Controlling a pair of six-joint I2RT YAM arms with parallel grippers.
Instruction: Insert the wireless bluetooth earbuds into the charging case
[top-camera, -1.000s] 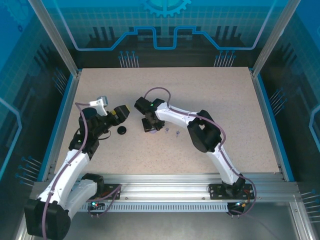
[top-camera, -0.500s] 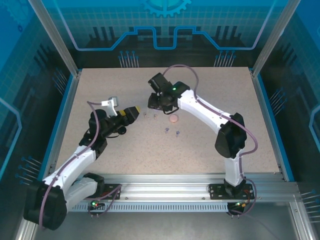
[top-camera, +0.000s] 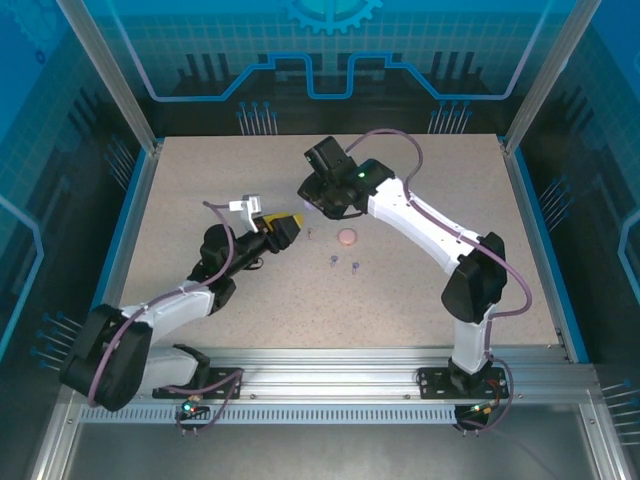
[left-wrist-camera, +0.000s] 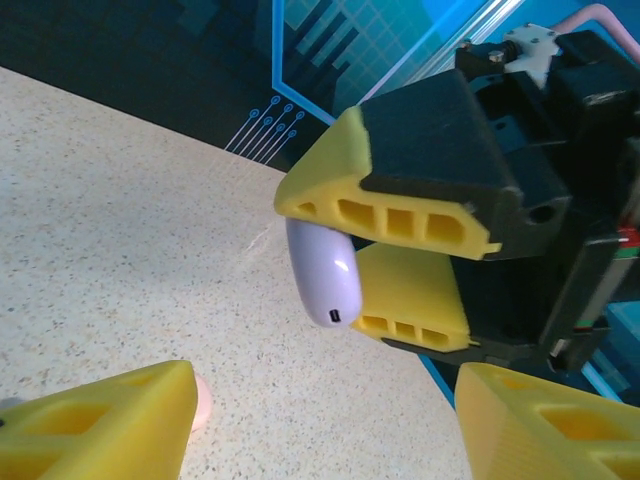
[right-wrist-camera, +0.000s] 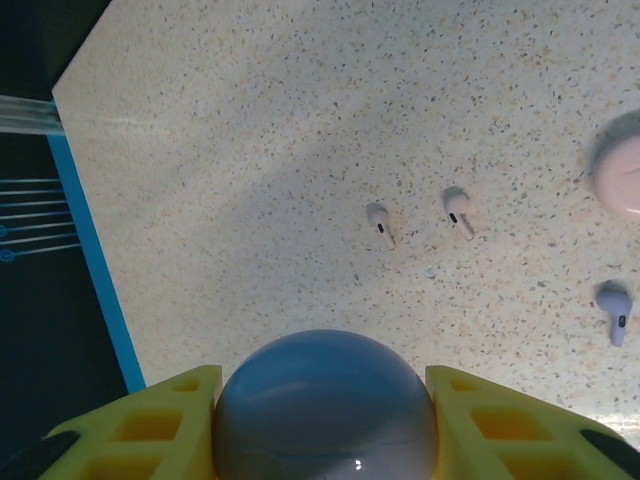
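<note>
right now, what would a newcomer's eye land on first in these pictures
The right claw clamps a lilac round case over the speckled table, facing the open left claw. Below it, in the right wrist view, two pale pink earbuds lie side by side, with a purple earbud and a pink case at the right edge.

We can read no text, label, brand, number or sign in any of the 3 views. The blue backdrop (top-camera: 330, 70) behind the table carries line graphics and a gear shape (top-camera: 332, 12) (drawn figures, with no letters that we can make out). The purple charging case (left-wrist-camera: 322, 268) shows 1 small dark mark near its lower end, too small for us to tell whether it is a sign.
</note>
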